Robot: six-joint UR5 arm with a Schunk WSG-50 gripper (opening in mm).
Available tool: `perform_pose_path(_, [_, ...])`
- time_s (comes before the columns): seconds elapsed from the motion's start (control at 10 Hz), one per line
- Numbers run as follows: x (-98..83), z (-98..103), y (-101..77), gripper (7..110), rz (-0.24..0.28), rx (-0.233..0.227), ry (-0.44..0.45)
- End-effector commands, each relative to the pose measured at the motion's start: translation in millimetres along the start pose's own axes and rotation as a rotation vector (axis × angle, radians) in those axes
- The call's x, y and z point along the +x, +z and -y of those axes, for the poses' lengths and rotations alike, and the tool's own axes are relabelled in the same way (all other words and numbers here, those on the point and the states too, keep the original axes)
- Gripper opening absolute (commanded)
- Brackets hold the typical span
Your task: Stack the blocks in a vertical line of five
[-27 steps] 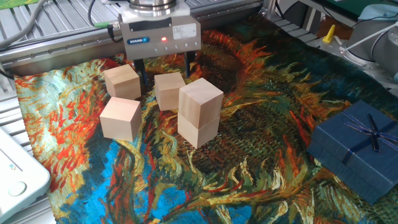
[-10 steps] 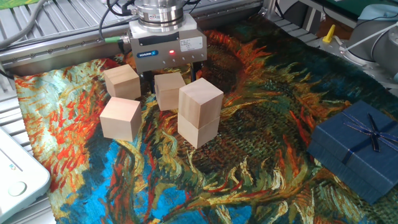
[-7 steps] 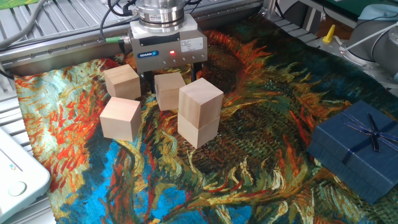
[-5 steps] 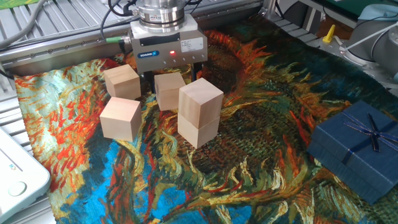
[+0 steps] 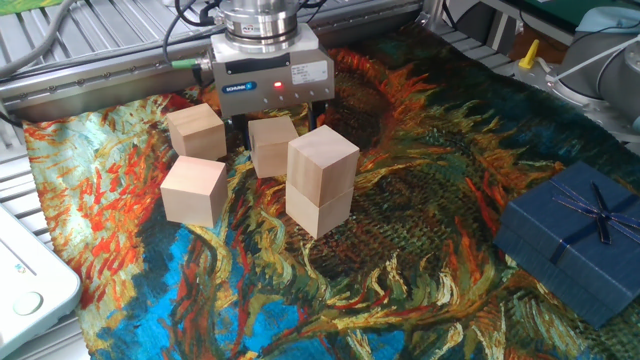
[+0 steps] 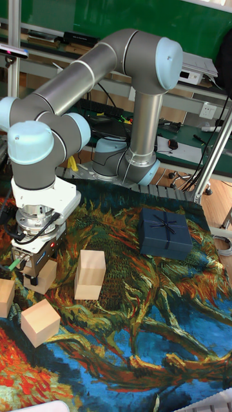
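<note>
Five pale wooden blocks lie on the painted cloth. Two form a stack point(image 5: 322, 180), which also shows in the tall fixed view as the stack point(image 6: 90, 275). A single block point(image 5: 196, 131) sits at the back left and another block point(image 5: 193, 190) in front of it. My gripper point(image 5: 276, 135) is lowered over the third loose block point(image 5: 272, 147), one finger on each side with small gaps, open. The stack's top block hides the right fingertip. The tall fixed view has the gripper point(image 6: 36, 278) largely covering that block.
A dark blue ribboned gift box point(image 5: 575, 235) sits at the right, well away from the blocks. Metal rails and cables run behind the gripper. A white device point(image 5: 25, 285) lies at the left edge of the cloth.
The gripper has come down and shifted slightly right, so that its fingers now flank the middle block. Over the last second it has barely moved. No block has shifted.
</note>
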State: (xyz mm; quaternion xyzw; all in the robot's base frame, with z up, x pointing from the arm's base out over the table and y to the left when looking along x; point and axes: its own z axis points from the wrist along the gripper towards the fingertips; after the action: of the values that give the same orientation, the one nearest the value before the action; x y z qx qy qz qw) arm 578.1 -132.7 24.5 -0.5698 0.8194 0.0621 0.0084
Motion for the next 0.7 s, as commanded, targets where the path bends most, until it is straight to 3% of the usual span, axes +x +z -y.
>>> perform_pose_path(0.0, [-1.7,0.3,-1.1,88,0.011,0.000,0.008])
perform_pose_path(0.4, [5.2,2.2,-0.9,88,-0.014,0.010,0.008])
perform_pose_path(0.6, [0.4,11.5,-1.1,88,0.005,0.047,0.011])
